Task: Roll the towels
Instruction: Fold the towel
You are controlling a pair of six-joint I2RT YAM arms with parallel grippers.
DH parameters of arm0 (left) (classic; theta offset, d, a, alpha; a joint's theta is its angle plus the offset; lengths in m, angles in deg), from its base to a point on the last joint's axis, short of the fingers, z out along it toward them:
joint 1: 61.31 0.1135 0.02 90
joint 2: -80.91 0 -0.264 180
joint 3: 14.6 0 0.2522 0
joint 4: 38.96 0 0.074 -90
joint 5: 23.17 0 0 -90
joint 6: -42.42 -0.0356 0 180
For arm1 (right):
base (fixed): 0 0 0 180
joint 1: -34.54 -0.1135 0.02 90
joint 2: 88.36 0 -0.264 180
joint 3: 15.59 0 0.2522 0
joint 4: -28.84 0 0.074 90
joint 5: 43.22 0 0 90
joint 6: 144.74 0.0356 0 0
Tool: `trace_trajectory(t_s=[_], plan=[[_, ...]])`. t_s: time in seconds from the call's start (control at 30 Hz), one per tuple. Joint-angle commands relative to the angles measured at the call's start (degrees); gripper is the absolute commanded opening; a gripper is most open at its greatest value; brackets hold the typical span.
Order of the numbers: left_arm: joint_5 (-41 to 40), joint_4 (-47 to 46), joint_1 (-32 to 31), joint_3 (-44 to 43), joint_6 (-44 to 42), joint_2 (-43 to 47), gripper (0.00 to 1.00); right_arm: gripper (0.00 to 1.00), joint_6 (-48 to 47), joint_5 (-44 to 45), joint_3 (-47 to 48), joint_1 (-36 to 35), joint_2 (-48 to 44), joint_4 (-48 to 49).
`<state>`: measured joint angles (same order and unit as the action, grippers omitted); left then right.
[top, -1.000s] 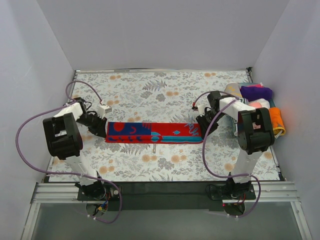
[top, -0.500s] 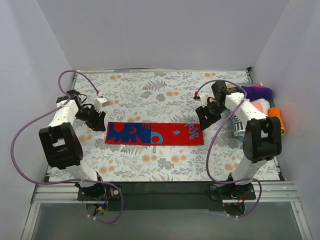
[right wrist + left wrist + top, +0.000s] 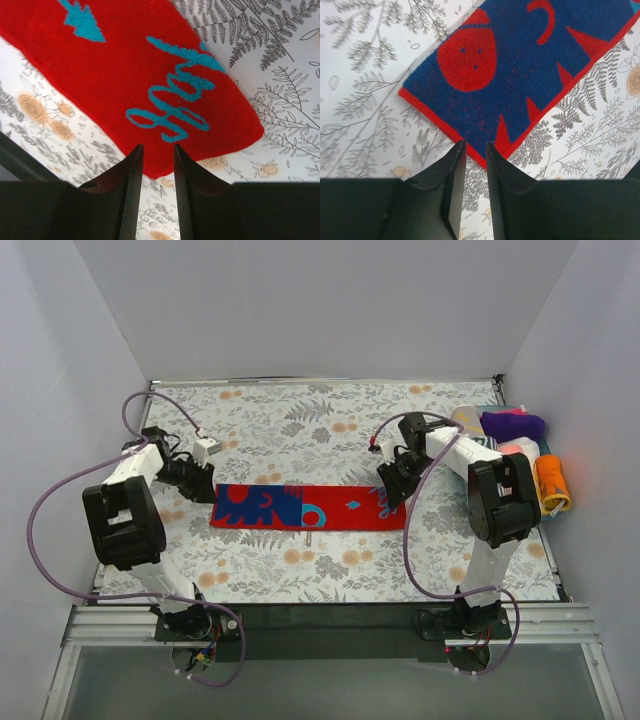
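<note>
The flower-and-fern table covering [image 3: 320,430] spreads over the whole surface. Across its middle lies the red and blue towel [image 3: 300,506], flat in one long strip. At the right edge sits a heap of rolled cloths [image 3: 515,440] (purple, orange and pink among them), partly hidden by the right arm. The left gripper [image 3: 473,146] hangs over the strip's left end and the right gripper [image 3: 158,147] over its right end, each with jaws narrowly parted and gripping nothing. The teal script [image 3: 172,95] there is illegible.

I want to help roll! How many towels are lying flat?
1: the red and blue towel, mid-table. The pile of cloths at the right edge may hide others.
</note>
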<state>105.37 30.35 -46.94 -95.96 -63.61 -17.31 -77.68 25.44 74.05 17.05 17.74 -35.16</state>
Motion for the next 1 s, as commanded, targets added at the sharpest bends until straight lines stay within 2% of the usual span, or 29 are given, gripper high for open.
trace_trajectory(t_s=[0.0, 0.17, 0.33, 0.53, 0.67, 0.97], plan=[[0.66, -5.79, -0.84, 3.16, 5.04, -1.01, 0.21, 0.31, 1.23, 2.27, -1.43, 0.45, 1.82, 3.47], [-3.91, -13.0, -0.92, 6.33, 10.4, -3.03, 0.18, 0.31, 0.71, 6.04, -3.89, 0.45, 4.02, 5.85], [-6.64, -13.81, -0.92, 4.93, 11.9, -4.97, 0.15, 0.27, 0.53, 5.88, -2.67, 0.53, 4.9, 5.42], [2.93, -8.36, -0.92, 0.36, 7.68, -1.2, 0.13, 0.24, 0.88, 1.14, 5.93, 1.5, 2.0, 2.16], [6.54, -9.58, -1.01, -1.93, 10.3, -0.31, 0.12, 0.2, 2.19, 0.51, 9.89, 1.68, 2.34, 2.25], [9.71, -13.27, -1.27, -5.62, 15.68, -8.74, 0.1, 0.07, 3.25, 4.9, 13.33, 1.94, 11.31, 2.42]])
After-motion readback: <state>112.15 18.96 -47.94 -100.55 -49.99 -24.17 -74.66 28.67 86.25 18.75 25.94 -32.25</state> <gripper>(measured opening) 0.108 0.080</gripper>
